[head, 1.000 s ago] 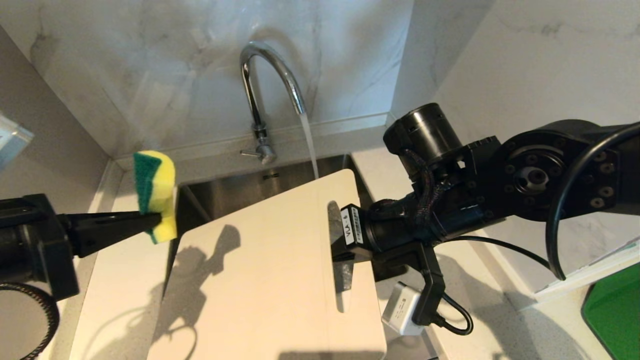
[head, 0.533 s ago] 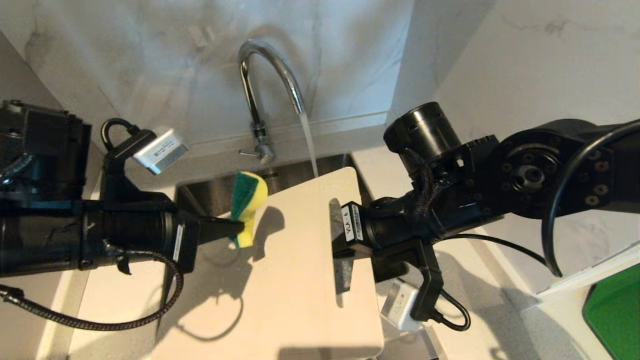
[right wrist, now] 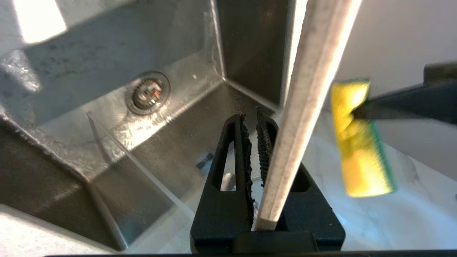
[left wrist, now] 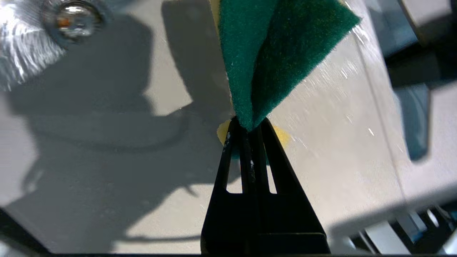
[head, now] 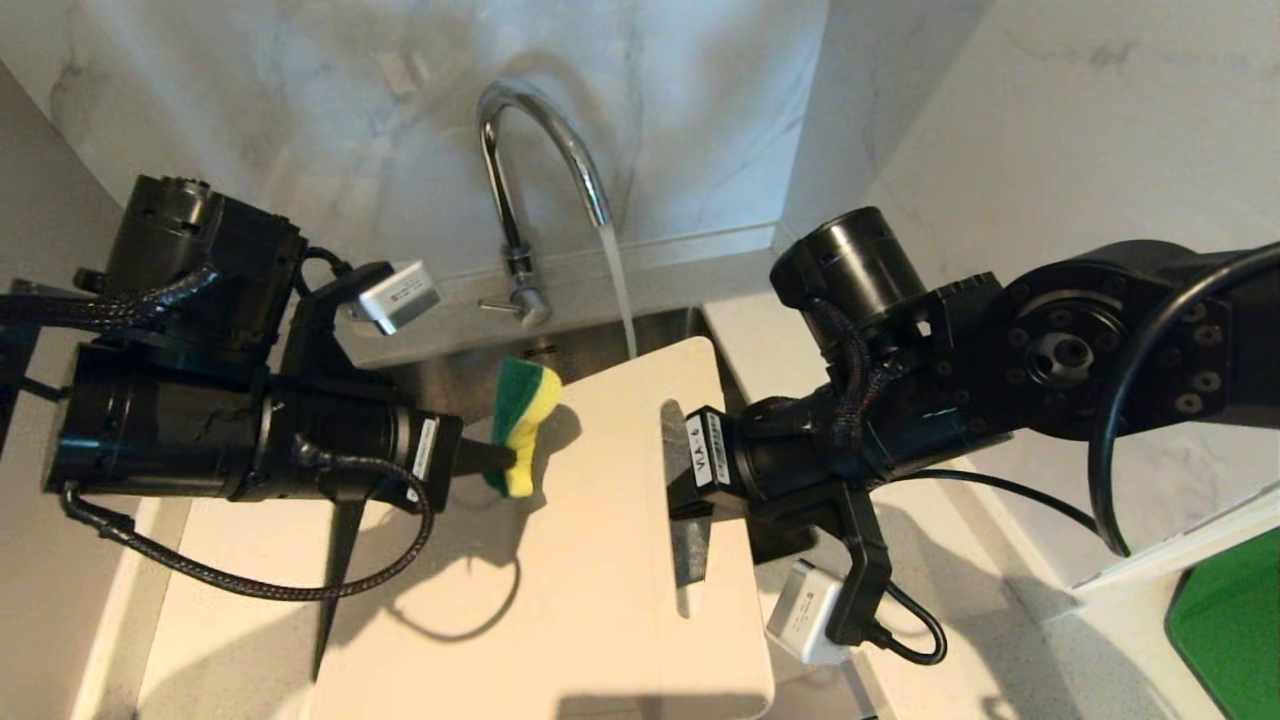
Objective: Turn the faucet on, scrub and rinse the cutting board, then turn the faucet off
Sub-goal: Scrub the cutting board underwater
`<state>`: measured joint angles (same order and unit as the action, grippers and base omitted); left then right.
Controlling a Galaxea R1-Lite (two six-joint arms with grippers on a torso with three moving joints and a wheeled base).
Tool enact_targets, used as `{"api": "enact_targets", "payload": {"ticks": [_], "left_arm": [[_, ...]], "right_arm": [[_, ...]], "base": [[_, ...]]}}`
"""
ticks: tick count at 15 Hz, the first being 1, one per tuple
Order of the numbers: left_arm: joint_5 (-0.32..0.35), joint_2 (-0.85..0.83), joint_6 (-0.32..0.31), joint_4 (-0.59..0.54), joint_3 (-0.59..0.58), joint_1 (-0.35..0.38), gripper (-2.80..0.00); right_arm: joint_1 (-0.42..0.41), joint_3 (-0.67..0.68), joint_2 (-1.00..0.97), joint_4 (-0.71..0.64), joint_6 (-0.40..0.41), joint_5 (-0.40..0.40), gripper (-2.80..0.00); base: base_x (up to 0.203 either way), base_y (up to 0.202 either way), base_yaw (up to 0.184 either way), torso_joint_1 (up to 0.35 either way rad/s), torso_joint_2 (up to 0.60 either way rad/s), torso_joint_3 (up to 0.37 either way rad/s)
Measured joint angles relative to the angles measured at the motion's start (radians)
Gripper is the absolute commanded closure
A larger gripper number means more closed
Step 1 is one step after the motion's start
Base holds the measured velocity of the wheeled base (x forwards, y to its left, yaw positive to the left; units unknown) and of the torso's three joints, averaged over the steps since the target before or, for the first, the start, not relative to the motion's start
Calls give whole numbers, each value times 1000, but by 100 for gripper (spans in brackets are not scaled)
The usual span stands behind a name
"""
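Note:
The chrome faucet (head: 540, 150) is running, and its stream (head: 618, 290) falls into the sink just past the far edge of the cutting board (head: 590, 560). The cream board lies tilted over the sink. My right gripper (head: 682, 490) is shut on it at the handle slot; the right wrist view shows the board's edge (right wrist: 307, 96) beside the right gripper (right wrist: 252, 121). My left gripper (head: 500, 458) is shut on a yellow-and-green sponge (head: 525, 425) at the board's far left corner. Whether the sponge touches the board I cannot tell. The left wrist view shows the left gripper (left wrist: 248, 123) pinching the sponge (left wrist: 271, 53).
The steel sink (right wrist: 107, 142) with its drain (right wrist: 147, 92) lies under the board. A pale counter (head: 240, 560) flanks the sink, with marble walls behind and to the right. A bright green flat object (head: 1230, 630) lies at the far right.
My left arm has swung in from the left, carrying the sponge from beside the sink to over the board's far left corner. The right arm and the board have kept still.

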<state>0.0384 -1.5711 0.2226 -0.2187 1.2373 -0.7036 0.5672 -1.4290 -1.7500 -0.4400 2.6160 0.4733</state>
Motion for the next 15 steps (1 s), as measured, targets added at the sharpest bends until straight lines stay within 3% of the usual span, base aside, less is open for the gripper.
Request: {"api": "enact_targets", "payload": {"ticks": [4, 8, 15], "left_arm": [[-205, -84, 78, -88, 97, -46, 0], [-233, -139, 124, -257, 170, -32, 0], [-222, -178, 119, -260, 53, 134, 0]], "right_arm": [[-4, 7, 5, 1, 1, 1, 0], [-7, 23, 14, 2, 1, 2, 0], [-8, 28, 19, 1, 1, 4, 0]], "base": [[0, 0, 0, 0, 0, 0], [0, 0, 0, 0, 0, 0], [0, 0, 0, 0, 0, 0]]}}
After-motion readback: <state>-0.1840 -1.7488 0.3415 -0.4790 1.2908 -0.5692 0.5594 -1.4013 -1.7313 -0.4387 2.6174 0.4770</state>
